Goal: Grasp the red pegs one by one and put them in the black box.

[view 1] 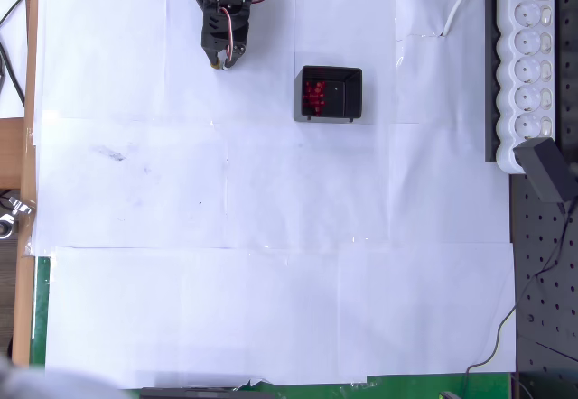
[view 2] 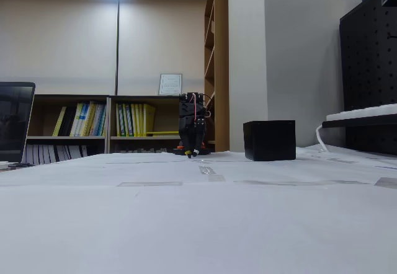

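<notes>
We found the red pegs (view 1: 314,97) heaped in the left half of the black box (view 1: 353,81), judged them light, stiff and slippery, best pinched across the shaft, while the gripper (view 1: 221,60), left of the box, looked narrow and empty.

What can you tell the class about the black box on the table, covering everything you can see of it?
The black box is small, square and open-topped, with glossy plastic-looking walls and tiny feet at its lower edge in the overhead view. It stands upright on the white paper sheets. A cluster of red pegs lies inside, towards its left side in that view. Nothing touches it from outside; the gripper is well apart.
</notes>
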